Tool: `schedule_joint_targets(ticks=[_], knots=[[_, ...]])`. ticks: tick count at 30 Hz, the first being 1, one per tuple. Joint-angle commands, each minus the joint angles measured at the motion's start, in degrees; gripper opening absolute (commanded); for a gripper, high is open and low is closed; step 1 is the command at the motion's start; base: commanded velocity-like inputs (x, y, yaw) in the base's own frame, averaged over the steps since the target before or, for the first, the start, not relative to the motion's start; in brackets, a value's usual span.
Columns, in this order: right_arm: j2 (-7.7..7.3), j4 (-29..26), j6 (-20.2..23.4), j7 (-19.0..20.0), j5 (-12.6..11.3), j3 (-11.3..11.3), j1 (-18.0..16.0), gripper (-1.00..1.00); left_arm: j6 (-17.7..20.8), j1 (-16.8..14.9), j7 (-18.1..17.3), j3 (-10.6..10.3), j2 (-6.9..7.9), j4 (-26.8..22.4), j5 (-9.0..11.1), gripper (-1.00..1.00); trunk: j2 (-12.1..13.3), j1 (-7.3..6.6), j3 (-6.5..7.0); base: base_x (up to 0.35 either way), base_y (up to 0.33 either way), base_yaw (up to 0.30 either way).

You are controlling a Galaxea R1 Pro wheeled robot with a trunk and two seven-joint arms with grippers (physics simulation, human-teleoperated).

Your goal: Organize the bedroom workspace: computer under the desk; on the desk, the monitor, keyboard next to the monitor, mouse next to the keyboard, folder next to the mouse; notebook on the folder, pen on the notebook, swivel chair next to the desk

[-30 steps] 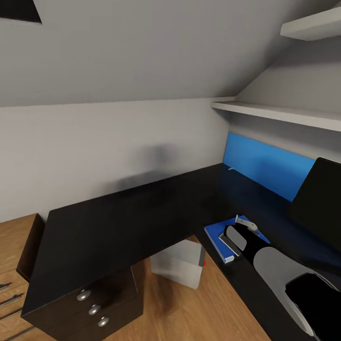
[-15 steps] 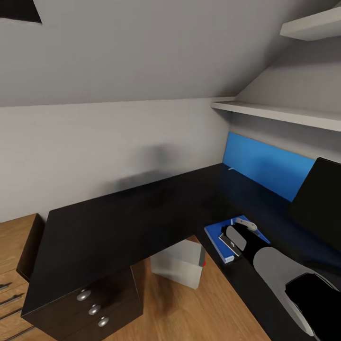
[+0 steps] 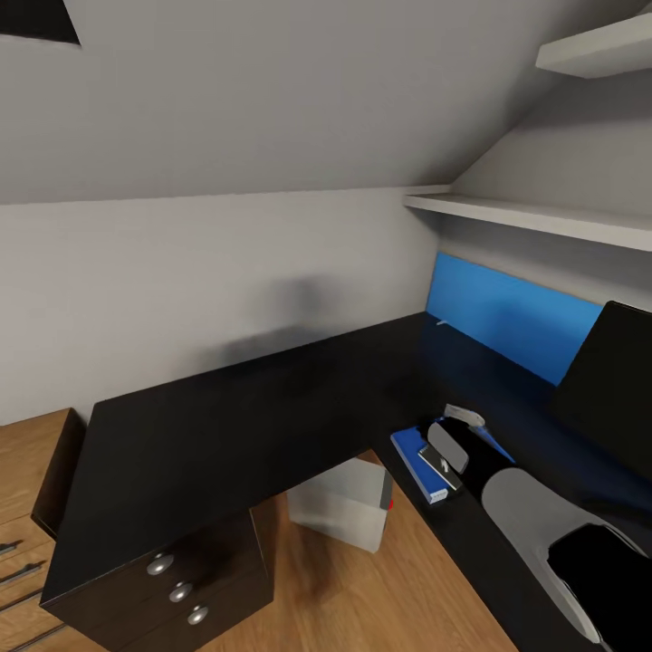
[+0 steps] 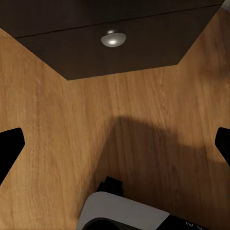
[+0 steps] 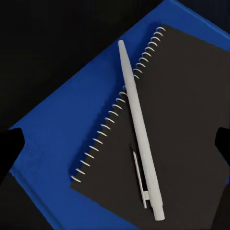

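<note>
Nearest, at the lower right of the head view, rises the right arm's grey and black shell, reaching up toward frame centre-right. At its tip hovers the right hand [image 3: 450, 433], poised over the stack on the desk [image 3: 226, 426]. In the right wrist view, fingertips [image 5: 10, 143] sit spread wide at the two side edges, holding nothing.

Between those fingertips lies the pen [image 5: 140, 130], pale grey, resting diagonally on the notebook [image 5: 177, 124], close beside the spiral binding. Beneath the notebook lies the folder [image 5: 72, 129], bright blue, flat on the glossy black top. In the head view, only a blue corner of the folder [image 3: 419, 455] peeks out at lower centre-right, near the desk's inner edge, with the pen [image 3: 464, 415] mostly hidden by the arm.

In the left wrist view, the left hand [image 4: 115, 143] points down at oak floor planks, dark fingertips [image 4: 9, 143] spread apart at both side edges, empty. Above them in that frame, a dark drawer front with one round silver knob [image 4: 113, 38].

Under the desk's inner corner, at lower centre of the head view, stands the computer [image 3: 340, 507], light grey, on the floor. At lower left, dark drawers with three silver knobs [image 3: 179, 590].

Farther, at the right edge, the monitor [image 3: 611, 380], black, on the desk. Behind it, a blue panel [image 3: 507, 317] against the wall, then pale shelves [image 3: 543, 217] at upper right.
</note>
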Motion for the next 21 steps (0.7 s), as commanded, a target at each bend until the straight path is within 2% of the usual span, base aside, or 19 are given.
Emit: schedule_joint_targets(ticks=[1, 4, 7, 9, 12, 14, 15, 21], knots=[[-0.07, -1.63, 0.11, -0.63, -0.27, 0.5, 0.01, 1.0, 0.2, -0.01, 0.32, -0.14, 0.02, -0.11, 0.35, 1.0, -0.05, 0.01, -0.07, 0.0, 0.0, 0.0], [0.16, -3.69, -0.18, -1.59, -0.21, 0.93, 0.7, 1.0, 0.2, -0.01, 0.32, -0.14, 0.02, -0.11, 0.35, 1.0, -0.05, 0.01, -0.07, 0.0, 0.0, 0.0], [1.75, -4.58, -0.29, -3.39, 0.7, 3.14, 1.15, 1.0, 0.2, -0.01, 0.29, -0.15, 0.08, -0.11, 0.35, 1.0, -0.05, 0.01, -0.07, 0.0, 0.0, 0.0], [2.58, -4.93, -0.3, -4.33, 1.06, 3.84, 1.2, 1.0, 0.2, -0.01, 0.28, -0.17, 0.09, -0.11, 0.35, 1.0, -0.05, 0.01, -0.07, 0.0, 0.0, 0.0], [4.61, -5.53, -0.35, -6.85, 1.43, 4.67, 1.3, 1.0, 0.2, -0.01, 0.28, -0.15, 0.1, -0.11, 0.35, 1.0, -0.05, 0.01, -0.07, 0.0, 0.0, 0.0], [7.06, -5.75, -0.39, -9.45, 1.62, 5.02, 1.52, 1.0, 0.2, -0.01, 0.28, -0.15, 0.1, -0.11, 0.35, 1.0, -0.05, 0.01, -0.07, 0.0, 0.0, 0.031], [9.05, -5.83, -0.4, -10.96, 1.73, 5.44, 2.03, 1.0, 0.2, -0.01, 0.28, -0.15, 0.1, -0.11, 0.35, 1.0, -0.05, 0.01, -0.07, 0.0, 0.0, 0.177], [11.5, -5.73, -0.63, -11.94, 2.86, 8.14, 2.49, 1.0, 0.22, -0.01, 0.3, -0.09, 0.17, -0.11, 0.39, 1.0, -0.05, 0.01, -0.07, -0.065, 0.0, 0.243]])
